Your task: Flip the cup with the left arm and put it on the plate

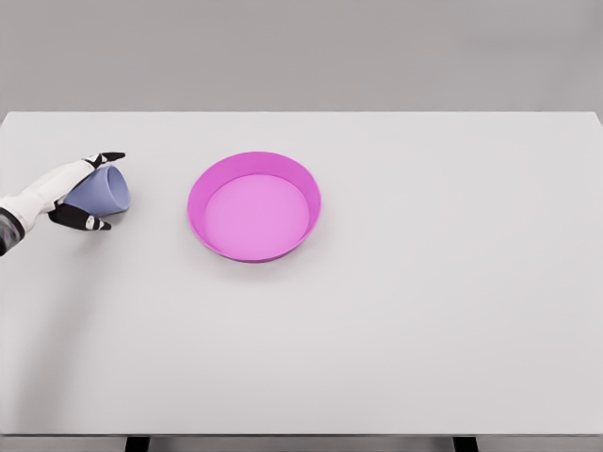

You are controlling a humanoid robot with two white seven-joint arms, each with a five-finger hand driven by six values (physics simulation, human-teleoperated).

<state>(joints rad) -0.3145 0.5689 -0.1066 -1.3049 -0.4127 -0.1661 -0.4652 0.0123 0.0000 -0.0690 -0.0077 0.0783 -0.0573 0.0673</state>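
Head view shows the left hand at the table's left side, its dark-tipped fingers open on either side of a lavender cup that lies tilted on its side, wide end toward the right. Well apart to the right sits the magenta plate on the white table.

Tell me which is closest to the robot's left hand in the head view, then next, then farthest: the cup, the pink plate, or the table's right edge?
1. Blue cup: between the left hand's open fingers, tipped sideways, at far left.
2. Pink plate: middle of the table, right of the cup.
3. Table's right edge: far right.
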